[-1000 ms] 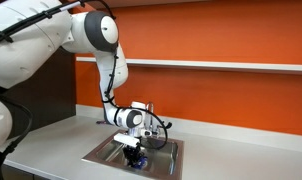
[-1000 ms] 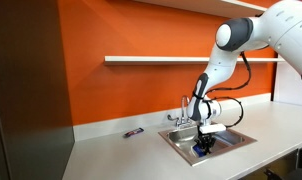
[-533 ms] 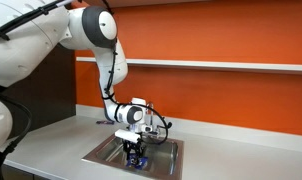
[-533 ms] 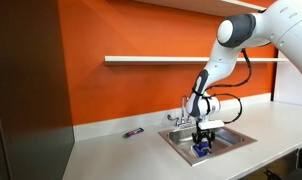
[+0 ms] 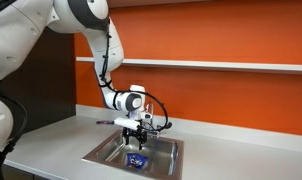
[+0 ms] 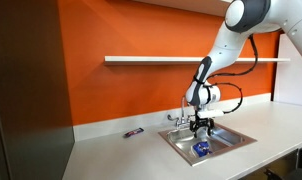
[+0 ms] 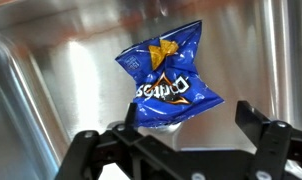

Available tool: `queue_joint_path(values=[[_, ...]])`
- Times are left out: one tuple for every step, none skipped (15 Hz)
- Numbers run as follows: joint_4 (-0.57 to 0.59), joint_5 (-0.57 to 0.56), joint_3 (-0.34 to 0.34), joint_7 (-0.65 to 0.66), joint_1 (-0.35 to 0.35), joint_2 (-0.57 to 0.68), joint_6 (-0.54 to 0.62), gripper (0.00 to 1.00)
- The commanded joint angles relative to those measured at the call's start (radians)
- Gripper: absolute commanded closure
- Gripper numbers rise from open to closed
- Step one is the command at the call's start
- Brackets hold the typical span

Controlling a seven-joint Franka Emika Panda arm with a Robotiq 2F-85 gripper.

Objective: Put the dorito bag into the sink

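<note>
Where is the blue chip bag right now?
The dorito bag lies on the sink floor, directly below the open end effector, in both exterior views.

dorito bag [image 7: 169, 78] — glossy crinkled foil, sink [image 7: 46, 90] — brushed stainless steel

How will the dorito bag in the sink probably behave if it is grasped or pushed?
Probably floppy: the dorito bag is crumpled and creased, so it should bend when pinched. Likely light, since it looks thin. Its glossy film may slide on the smooth steel sink if pushed.
</note>
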Motion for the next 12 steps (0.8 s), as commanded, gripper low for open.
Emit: queue_joint_path(values=[[-0.094, -0.023, 0.001, 0.014, 0.015, -0.126, -0.038, 0.0], [-0.113, -0.024, 0.003, 0.013, 0.02, -0.15, -0.046, 0.0], [-0.137, -0.031, 0.005, 0.013, 0.029, -0.18, -0.056, 0.0], [-0.16, -0.036, 0.008, 0.012, 0.037, -0.208, -0.066, 0.0], [-0.183, -0.046, 0.011, 0.014, 0.05, -0.237, -0.078, 0.0], [-0.203, -0.054, 0.015, 0.015, 0.06, -0.265, -0.096, 0.0], [-0.225, -0.063, 0.022, 0.016, 0.073, -0.294, -0.11, 0.0], [-0.246, -0.069, 0.03, 0.017, 0.083, -0.326, -0.128, 0.0], [-0.268, -0.075, 0.04, 0.019, 0.094, -0.358, -0.145, 0.0], [-0.29, -0.077, 0.049, 0.02, 0.103, -0.391, -0.16, 0.0], [-0.306, -0.073, 0.06, 0.019, 0.111, -0.423, -0.182, 0.0], [-0.324, -0.073, 0.07, 0.02, 0.119, -0.455, -0.2, 0.0]])
